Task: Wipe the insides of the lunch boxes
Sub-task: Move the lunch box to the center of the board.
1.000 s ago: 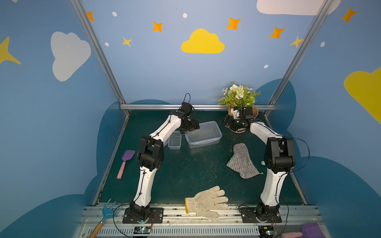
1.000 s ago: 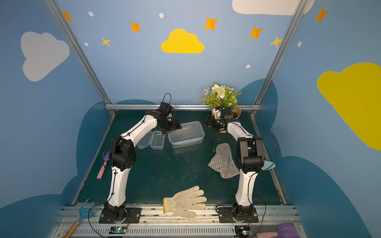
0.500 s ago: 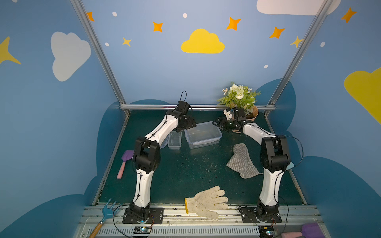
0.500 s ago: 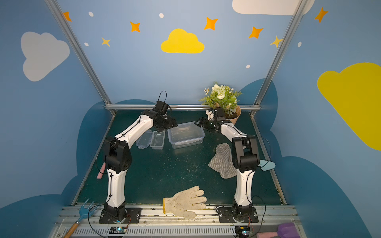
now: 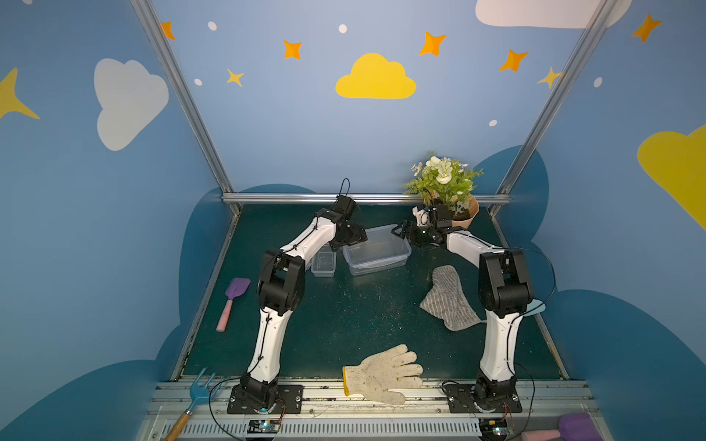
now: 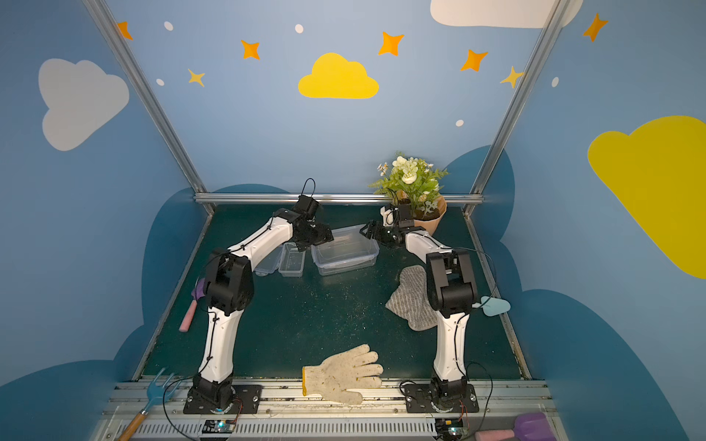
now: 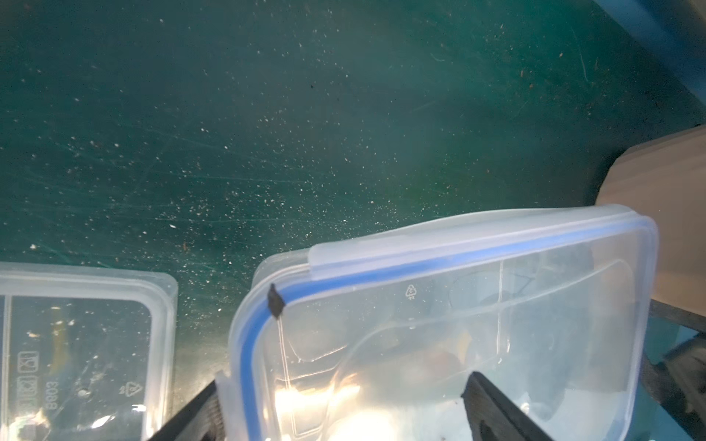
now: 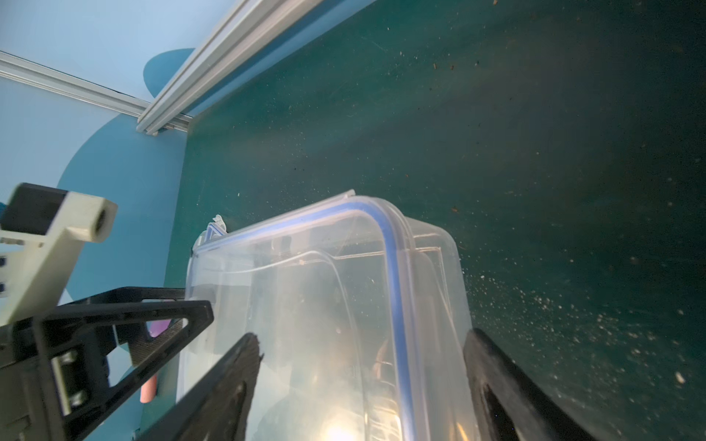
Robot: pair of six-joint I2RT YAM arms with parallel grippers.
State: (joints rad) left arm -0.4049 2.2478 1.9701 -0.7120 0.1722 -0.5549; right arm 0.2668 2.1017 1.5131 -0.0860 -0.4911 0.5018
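Flanking the lidded large lunch box, left claw and right claw stand open.

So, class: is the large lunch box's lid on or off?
On: the blue-rimmed lid lies over the large lunch box in both wrist views. Whether it is clipped shut, cannot tell.

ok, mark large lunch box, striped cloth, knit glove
large lunch box [image 5: 376, 244], in a top view, lid middle
striped cloth [image 5: 447, 298], in a top view, middle
knit glove [image 5: 376, 378], in a top view, palm
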